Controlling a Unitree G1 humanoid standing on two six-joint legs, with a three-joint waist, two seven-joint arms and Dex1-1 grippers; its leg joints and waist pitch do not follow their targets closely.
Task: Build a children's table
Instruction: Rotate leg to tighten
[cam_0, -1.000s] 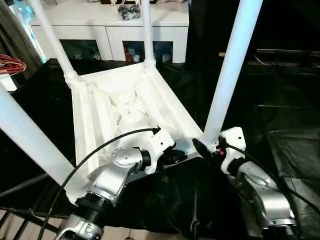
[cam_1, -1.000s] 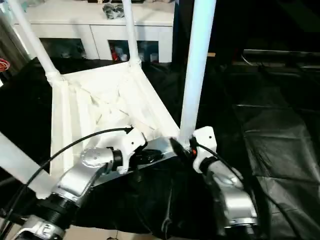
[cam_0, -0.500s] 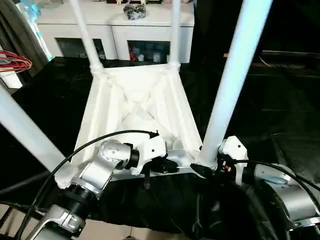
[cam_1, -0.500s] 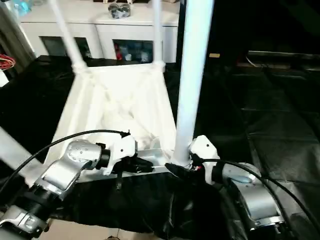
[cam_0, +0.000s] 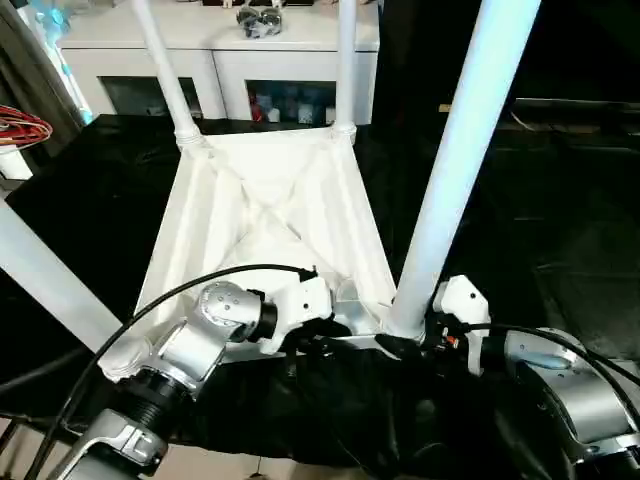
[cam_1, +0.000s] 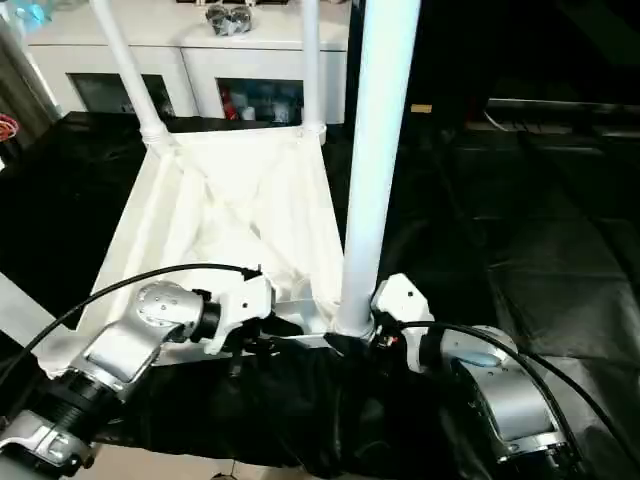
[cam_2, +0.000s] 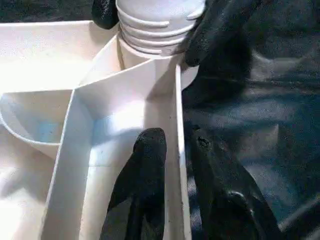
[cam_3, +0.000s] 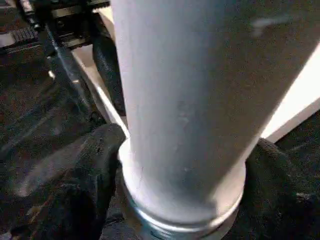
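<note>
The children's table (cam_0: 270, 210) lies upside down on black cloth, ribbed underside up, with its white legs standing up from the corner sockets. My left gripper (cam_2: 176, 140) is at the near rim, its black fingers (cam_2: 147, 155) astride the thin rim wall with a small gap on each side, open. My right gripper (cam_3: 185, 165) is shut on the base of the near right leg (cam_0: 460, 170), where the leg meets its socket. The head view shows the left gripper (cam_0: 320, 345) and the right gripper (cam_0: 405, 340) side by side at the near edge.
A white cabinet (cam_0: 220, 60) with glass doors stands behind the table. A coil of red wire (cam_0: 25, 125) lies at the far left. Black cloth (cam_0: 540, 220) covers the surface to the right. The near left leg (cam_0: 50, 280) slants past my left forearm.
The table has swung round and now lies squarer to me. My right gripper has come closer in around the near right leg's base. My left gripper stays at the near rim.
</note>
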